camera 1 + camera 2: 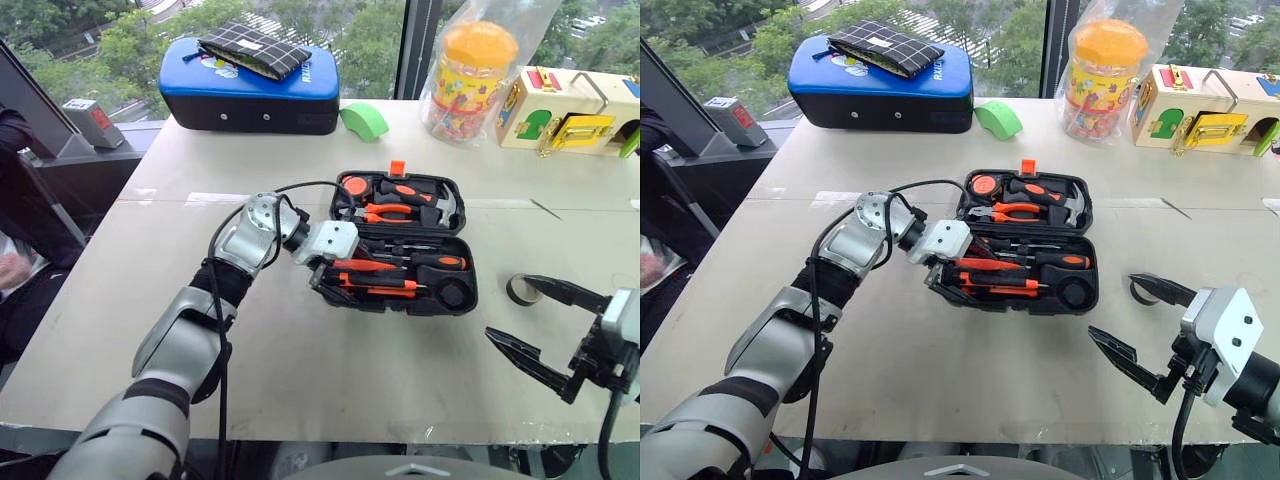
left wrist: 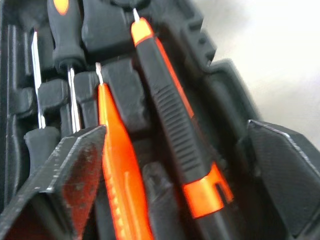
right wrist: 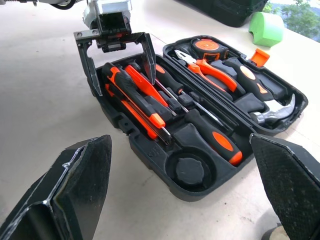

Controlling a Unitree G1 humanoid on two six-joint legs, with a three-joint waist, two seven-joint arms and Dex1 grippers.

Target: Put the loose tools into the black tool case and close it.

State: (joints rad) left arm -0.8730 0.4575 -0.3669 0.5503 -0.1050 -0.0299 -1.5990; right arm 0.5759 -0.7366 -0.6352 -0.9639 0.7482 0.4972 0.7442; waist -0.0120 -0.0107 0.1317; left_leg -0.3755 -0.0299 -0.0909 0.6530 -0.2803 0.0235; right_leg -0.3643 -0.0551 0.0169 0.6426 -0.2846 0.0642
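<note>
Left wrist view: ribbed utility knife (image 2: 175,120) (moulded recess)

Far end of pale surface (image 1: 300,380) from where I sit: blue-topped case (image 1: 250,88), checked black pouch (image 1: 255,48) lying on its lid. Green arch-shaped block (image 1: 364,120) just beside case, on surface. Further right I see clear bag holding yellow jar with orange lid (image 1: 470,75), then wooden latch-board box (image 1: 570,108) with coloured doors and metal handle. Person's sleeve and hand (image 1: 12,262) at left edge, off surface. Windows behind, trees outside.
</note>
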